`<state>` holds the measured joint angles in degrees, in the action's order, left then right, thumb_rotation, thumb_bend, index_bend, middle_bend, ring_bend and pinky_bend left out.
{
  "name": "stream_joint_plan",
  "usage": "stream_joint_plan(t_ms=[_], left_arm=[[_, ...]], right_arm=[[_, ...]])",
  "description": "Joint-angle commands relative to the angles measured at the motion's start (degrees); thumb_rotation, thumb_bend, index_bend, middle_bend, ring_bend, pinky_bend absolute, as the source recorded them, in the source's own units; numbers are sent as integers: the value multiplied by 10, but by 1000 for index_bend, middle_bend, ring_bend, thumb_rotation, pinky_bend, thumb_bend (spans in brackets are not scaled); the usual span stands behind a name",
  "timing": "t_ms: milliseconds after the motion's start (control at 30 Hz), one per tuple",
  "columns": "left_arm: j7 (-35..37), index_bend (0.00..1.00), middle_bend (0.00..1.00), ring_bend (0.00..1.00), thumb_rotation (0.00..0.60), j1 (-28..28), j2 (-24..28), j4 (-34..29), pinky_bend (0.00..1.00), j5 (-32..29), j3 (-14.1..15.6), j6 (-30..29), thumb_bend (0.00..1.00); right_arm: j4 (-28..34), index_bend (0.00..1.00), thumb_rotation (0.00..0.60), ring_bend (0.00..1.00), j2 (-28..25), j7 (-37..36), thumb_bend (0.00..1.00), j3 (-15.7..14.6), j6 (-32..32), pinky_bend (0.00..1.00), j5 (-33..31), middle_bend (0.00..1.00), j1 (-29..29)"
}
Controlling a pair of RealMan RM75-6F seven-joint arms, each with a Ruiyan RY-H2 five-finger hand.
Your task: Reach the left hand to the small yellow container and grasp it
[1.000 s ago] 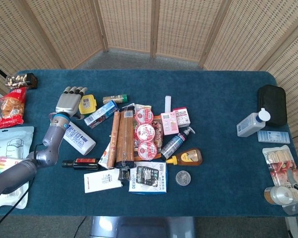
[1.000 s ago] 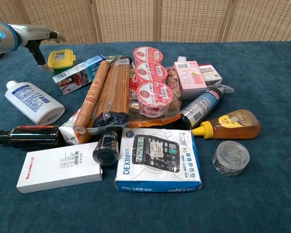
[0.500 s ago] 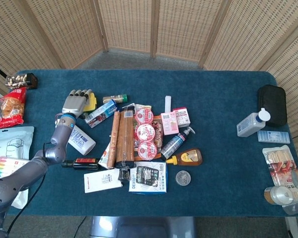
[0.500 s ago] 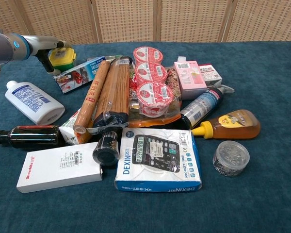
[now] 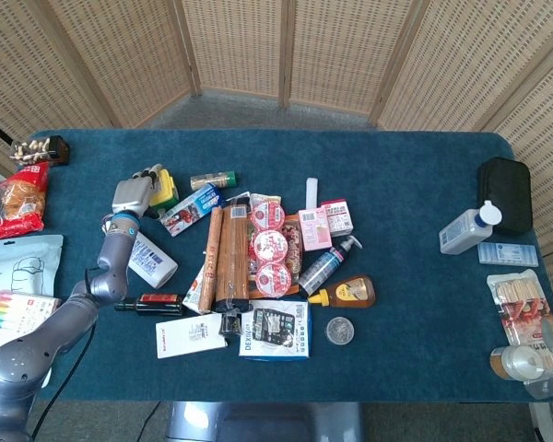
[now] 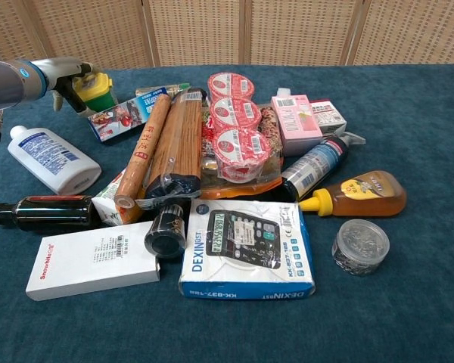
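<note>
Where the left hand (image 5: 134, 192) wraps the small yellow container (image 5: 164, 189) at the far left of the clutter on the blue counter (image 5: 405, 184), much of the container is covered: the head view shows only its right part past the hand's back, and the chest view shows its green body with a yellow lid half behind the fingers (image 6: 81, 70). The fingers are curled against it, so the hand appears to be holding it, though the contact on the far side is hidden. Whether the container stands on the cloth or is raised off it cannot be told. The right hand shows in neither view.

Just right of the container lies a blue-and-red toothpaste box (image 5: 190, 208), and a white lotion bottle (image 5: 150, 261) lies below the left wrist. A dark sauce bottle (image 6: 41, 212) is cut off by the chest view's left edge.

A second ago the hand lay flat and spread beside the container, which was then fully visible; half a second ago it had moved partly over it. The toothpaste box has turned slightly, its red end now facing the chest camera.
</note>
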<state>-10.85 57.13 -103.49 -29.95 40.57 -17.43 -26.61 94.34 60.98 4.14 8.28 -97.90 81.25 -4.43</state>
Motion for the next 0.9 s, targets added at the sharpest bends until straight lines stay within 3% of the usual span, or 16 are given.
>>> stream_joint_plan(t_ms=[33, 467, 900], left_arm=[[33, 509, 452, 945, 600, -12, 22, -24, 681, 29, -13, -16, 274], [65, 502, 451, 940, 600, -57, 162, -221, 679, 72, -32, -91, 269], [64, 491, 445, 929, 600, -94, 356, -507, 667, 47, -71, -152, 267]], right_arm=[[-2, 0, 288, 0, 3, -2, 343, 2, 4, 0, -1, 112, 3], [-15, 0, 293, 0, 16, -11, 340, 5, 16, 0, 7, 113, 13], [-39, 0, 290, 0, 37, -38, 340, 0, 30, 0, 13, 113, 20]])
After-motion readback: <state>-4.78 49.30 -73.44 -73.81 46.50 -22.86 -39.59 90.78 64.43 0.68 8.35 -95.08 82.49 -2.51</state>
